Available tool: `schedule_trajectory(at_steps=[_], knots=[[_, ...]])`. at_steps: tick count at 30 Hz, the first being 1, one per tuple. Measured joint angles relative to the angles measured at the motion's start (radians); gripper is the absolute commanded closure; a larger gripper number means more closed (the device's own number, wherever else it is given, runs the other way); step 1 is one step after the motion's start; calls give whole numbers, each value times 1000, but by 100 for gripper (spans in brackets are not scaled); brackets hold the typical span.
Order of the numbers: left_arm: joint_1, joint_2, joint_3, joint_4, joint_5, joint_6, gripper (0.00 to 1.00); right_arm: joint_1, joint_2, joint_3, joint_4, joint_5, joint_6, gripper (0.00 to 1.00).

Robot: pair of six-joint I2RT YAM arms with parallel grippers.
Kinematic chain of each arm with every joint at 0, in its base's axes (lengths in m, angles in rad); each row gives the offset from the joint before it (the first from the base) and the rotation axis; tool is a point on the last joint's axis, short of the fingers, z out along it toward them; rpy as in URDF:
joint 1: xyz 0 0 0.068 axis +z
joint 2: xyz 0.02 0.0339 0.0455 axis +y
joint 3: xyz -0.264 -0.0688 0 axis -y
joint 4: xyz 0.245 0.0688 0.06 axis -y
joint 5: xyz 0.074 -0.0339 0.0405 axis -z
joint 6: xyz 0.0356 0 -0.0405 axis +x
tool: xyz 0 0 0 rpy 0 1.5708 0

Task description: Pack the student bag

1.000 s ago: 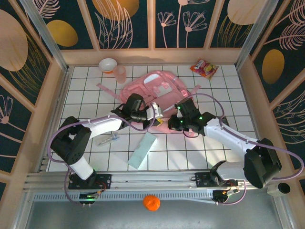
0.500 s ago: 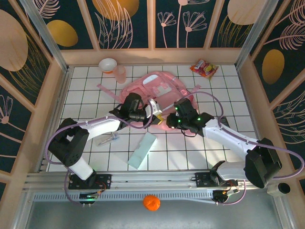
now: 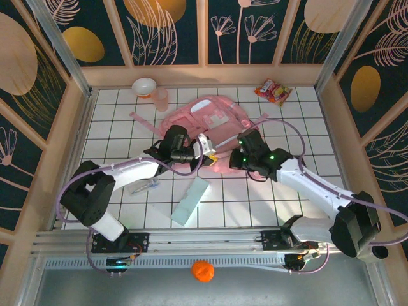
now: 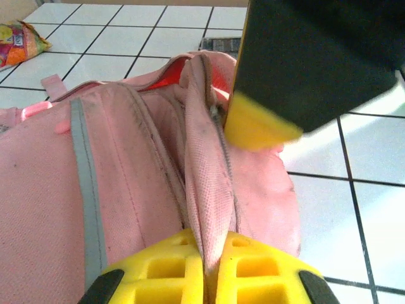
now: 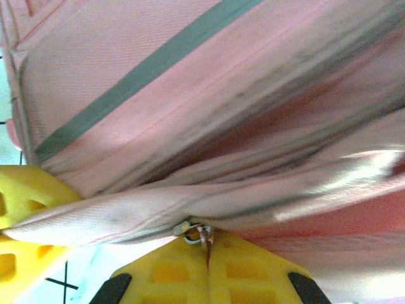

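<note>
The pink student bag (image 3: 207, 121) lies flat on the white tiled table, its zipped near edge facing the arms. My left gripper (image 3: 210, 159) is at that edge; in the left wrist view its yellow fingers (image 4: 211, 244) are shut on a raised fold of pink fabric beside the zipper line. My right gripper (image 3: 234, 158) is just to the right of it. In the right wrist view this gripper (image 5: 205, 244) is shut on the small metal zipper pull (image 5: 193, 231), under the bag's seam. The bag's red lining (image 4: 171, 76) shows through a gap.
A white bowl (image 3: 145, 86) and a pink cup (image 3: 160, 99) stand at the back left. A snack packet (image 3: 273, 92) lies at the back right. A pale green booklet (image 3: 190, 200) and a small pen-like item (image 3: 145, 186) lie in front of the bag. An orange ball (image 3: 203, 271) sits below the rail.
My right gripper slid left toward the left gripper, then drew back to the right along the bag's near edge. My left gripper kept its hold and barely shifted.
</note>
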Motion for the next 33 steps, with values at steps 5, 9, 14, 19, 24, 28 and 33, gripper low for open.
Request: schedule_trajectory(at_steps=[5,9,14,19,24,28,33], knots=[[51,-30,-11,-70,-3,67,98,-59,-17,-10,-47,-14,-59,100],[61,-46,-11,-123,-25,130,78,-57,-17,-38,-19,-82,-87,100],[67,-76,-10,-207,-42,184,35,-26,-10,-69,34,-167,-86,100],[-45,-72,48,-268,-90,212,29,8,21,-70,68,-248,-84,100],[-115,-37,77,-249,-100,204,36,14,24,-70,84,-307,-86,100],[-123,-2,77,-227,-126,187,61,14,24,-70,84,-325,-91,100],[-124,27,76,-215,-190,194,93,-14,21,-72,83,-341,-98,100]])
